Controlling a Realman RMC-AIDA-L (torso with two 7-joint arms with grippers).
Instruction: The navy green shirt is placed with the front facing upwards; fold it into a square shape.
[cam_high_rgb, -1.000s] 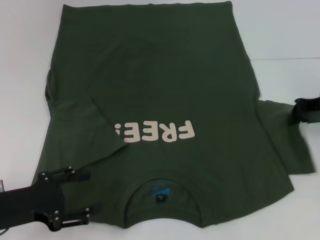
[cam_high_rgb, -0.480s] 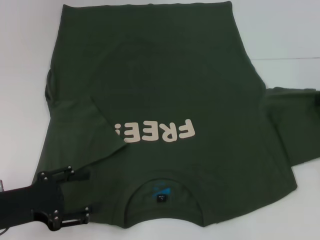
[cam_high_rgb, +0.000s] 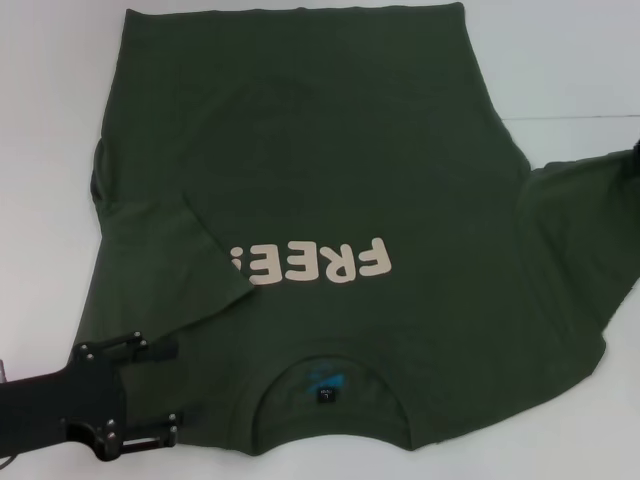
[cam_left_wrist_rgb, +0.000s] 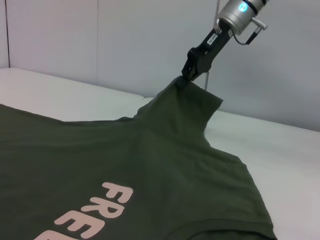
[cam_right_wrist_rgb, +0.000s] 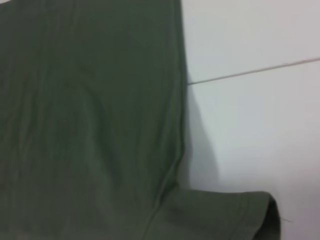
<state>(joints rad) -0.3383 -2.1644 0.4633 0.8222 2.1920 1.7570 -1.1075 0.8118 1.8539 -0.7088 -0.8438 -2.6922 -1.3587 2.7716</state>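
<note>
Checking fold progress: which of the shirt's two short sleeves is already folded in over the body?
The left sleeve of the dark olive-green cotton T-shirt lies folded over the body, beside the "FREE!" print; the right sleeve is lifted, pinched by the right hand.

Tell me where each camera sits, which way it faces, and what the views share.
Head view: above, looking down on the navy green shirt on the white table; the left gripper shows near the collar.
Left wrist view: low beside the shirt, looking across it at the right gripper lifting the right sleeve; no own fingers visible.
Right wrist view: high, facing down on shirt fabric and table.
Shared: head and left wrist views both show the "FREE!" print.
</note>
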